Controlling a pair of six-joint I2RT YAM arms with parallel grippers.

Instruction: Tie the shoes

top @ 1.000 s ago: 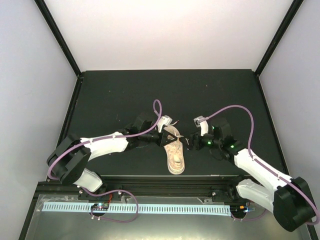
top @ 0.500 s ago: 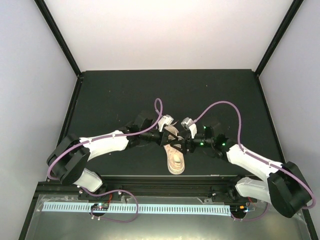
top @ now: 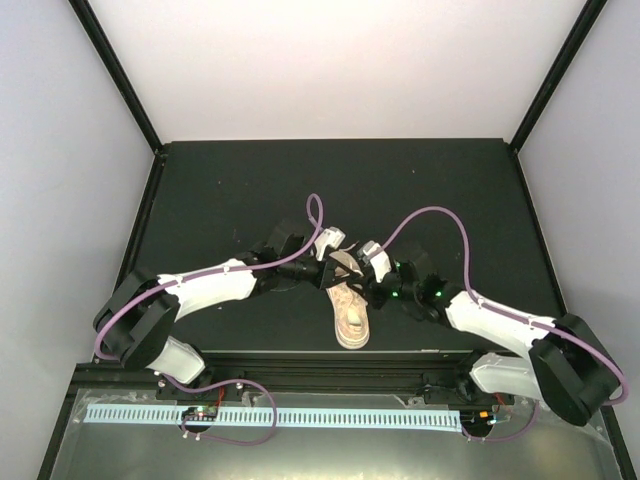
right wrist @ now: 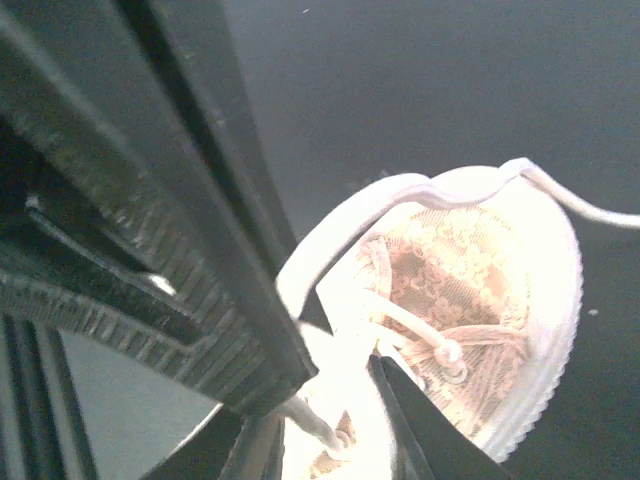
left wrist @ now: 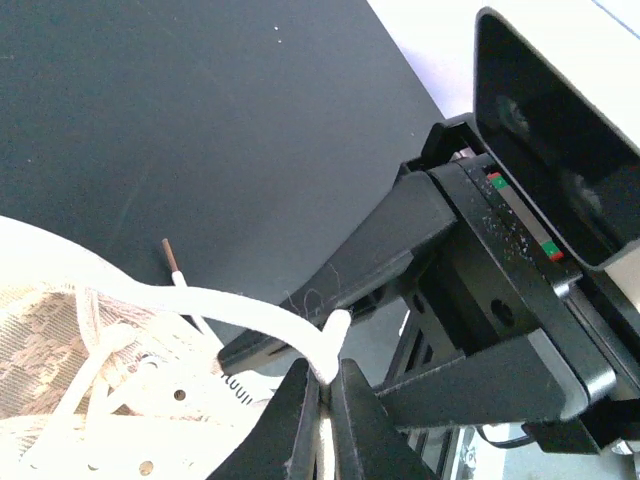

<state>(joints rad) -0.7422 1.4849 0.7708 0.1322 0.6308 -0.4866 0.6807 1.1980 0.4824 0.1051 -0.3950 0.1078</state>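
Near the front middle of the table (top: pixel 220 190), between both arms: sneaker (top: pixel 350 310) lying lengthwise, left pincer (left wrist: pixel 325 372) clenched on an off-white lace (left wrist: pixel 230 303), right pincer (right wrist: pixel 320 425) half-spread over the sneaker's top, grip there not determinable.

light: bright, even | shadows: soft | right wrist view: blurred, glare
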